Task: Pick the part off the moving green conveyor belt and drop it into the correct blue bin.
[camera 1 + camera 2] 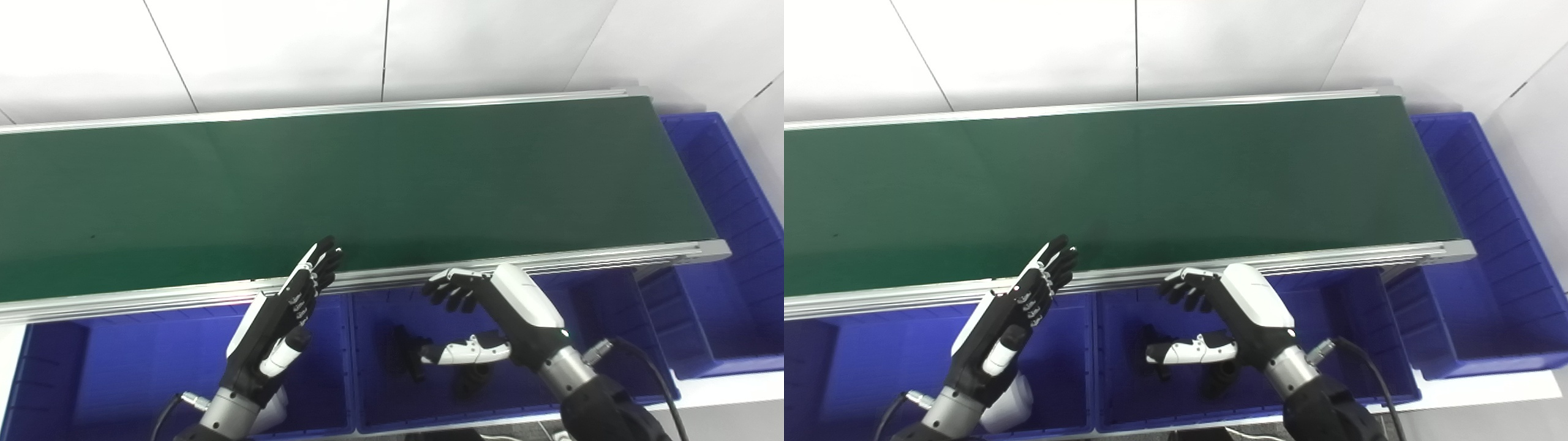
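The green conveyor belt (367, 184) runs across the view and carries no part that I can see. My right hand (484, 318) hovers open over the middle blue bin (367, 404), fingers curled apart, thumb stretched out, holding nothing. Two black parts (404, 355) (471, 380) lie on that bin's floor below the hand. My left hand (288, 318) is raised over the left blue bin (122, 361), open and flat, its fingertips (327, 251) reaching the belt's near rail. A white object (1007, 404) lies in the left bin beneath the left wrist.
An aluminium rail (551, 260) edges the belt's near side. A large blue bin (735, 245) stands at the belt's right end. White wall panels (367, 49) rise behind the belt. A black cable (649, 367) trails from the right wrist.
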